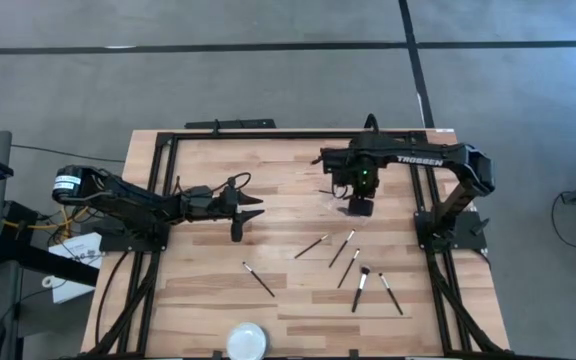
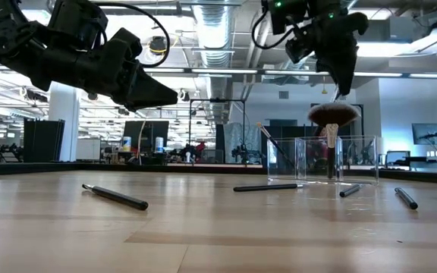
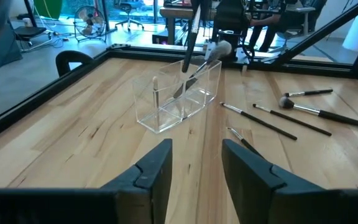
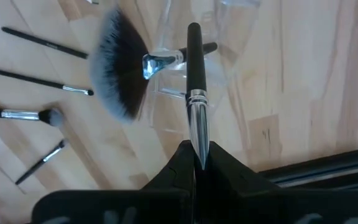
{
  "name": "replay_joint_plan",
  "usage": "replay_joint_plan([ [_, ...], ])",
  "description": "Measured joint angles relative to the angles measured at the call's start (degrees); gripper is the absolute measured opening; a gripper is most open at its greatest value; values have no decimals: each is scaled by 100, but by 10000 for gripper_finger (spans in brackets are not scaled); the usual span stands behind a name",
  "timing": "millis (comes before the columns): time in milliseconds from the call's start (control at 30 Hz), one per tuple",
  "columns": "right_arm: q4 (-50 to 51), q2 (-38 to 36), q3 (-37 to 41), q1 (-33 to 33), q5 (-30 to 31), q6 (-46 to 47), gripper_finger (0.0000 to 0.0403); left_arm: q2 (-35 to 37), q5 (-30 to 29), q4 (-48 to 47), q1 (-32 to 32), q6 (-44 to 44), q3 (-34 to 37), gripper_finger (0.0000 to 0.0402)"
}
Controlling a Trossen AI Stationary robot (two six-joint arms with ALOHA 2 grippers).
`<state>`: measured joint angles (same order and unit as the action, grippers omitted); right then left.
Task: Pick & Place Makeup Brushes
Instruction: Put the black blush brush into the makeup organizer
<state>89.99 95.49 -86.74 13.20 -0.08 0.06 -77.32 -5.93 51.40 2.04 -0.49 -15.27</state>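
Observation:
My right gripper (image 4: 197,155) is shut on a makeup brush (image 4: 194,68) with a black handle and silver ferrule. It holds the brush handle-down right above the clear holder (image 3: 166,106). A fan-shaped brush (image 4: 120,68) stands in that holder, and a thin brush (image 2: 275,155) leans in it. Several more makeup brushes (image 1: 348,268) lie loose on the wood in front of the holder, with one brush (image 1: 259,279) farther left. My left gripper (image 1: 243,212) hovers left of the holder, open, with nothing between its fingers (image 3: 160,171).
A round white dish (image 1: 246,340) sits at the table's front edge. A black frame rail (image 1: 298,132) runs along the back of the wooden table (image 1: 208,290), and side rails run down both sides. The arm bases stand at the left and right edges.

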Motion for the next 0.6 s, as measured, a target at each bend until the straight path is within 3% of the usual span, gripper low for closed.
replay_joint_plan([
  [167,-29,57,-9,146,-3,-5,16,0,0,0,0,0,0,136],
  [467,-1,991,-4,26,348,-303,15,0,0,-2,0,-129,2,136],
  [600,0,1226,-4,19,486,-312,46,0,3,-1,-1,-130,2,136],
])
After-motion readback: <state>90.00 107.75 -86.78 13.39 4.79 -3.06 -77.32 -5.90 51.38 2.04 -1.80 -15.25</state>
